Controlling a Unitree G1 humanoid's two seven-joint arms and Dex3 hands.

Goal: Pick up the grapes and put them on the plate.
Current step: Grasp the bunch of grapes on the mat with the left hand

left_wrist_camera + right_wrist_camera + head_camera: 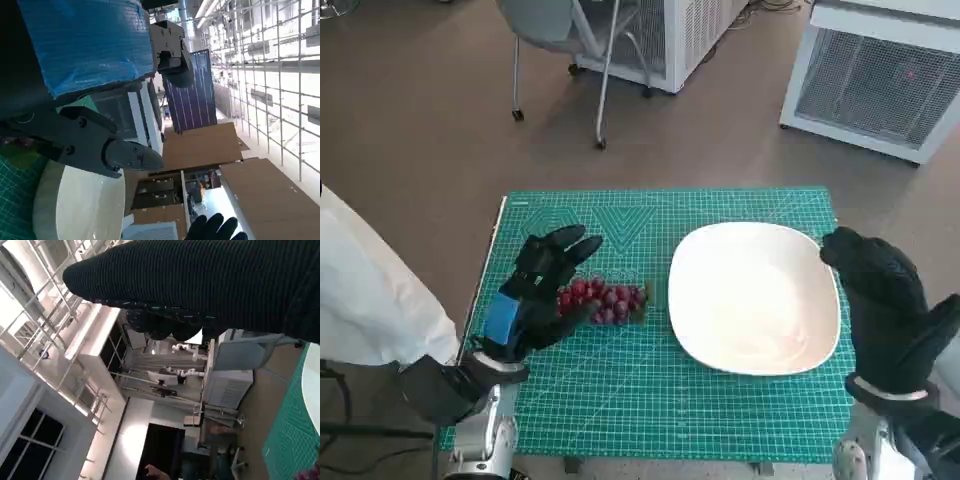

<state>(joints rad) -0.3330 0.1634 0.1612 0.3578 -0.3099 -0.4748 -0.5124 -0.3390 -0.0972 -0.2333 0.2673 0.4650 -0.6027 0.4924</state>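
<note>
Grapes, a small bunch of dark red ones [603, 300], lie on the green gridded cutting mat [650, 410], just left of the white rounded-square plate [756, 298] and not touching it. The left hand [542, 290], black with blue tape over its back, hovers at the bunch's left side: its fingers [570, 245] spread out well above the grapes, and the hand holds nothing. In the left wrist view the same hand's black fingers [95, 145] hang over the plate's pale rim [80, 200], with a strip of mat beside it. The right hand [880, 300], in its black knitted glove, stands at the plate's right edge, fingers together and pointing up the table; it appears to hold nothing, though contact with the rim is unclear. Beyond the mat are brown floor, a grey wheeled chair [565, 40] and a white vented cabinet [880, 75].
</note>
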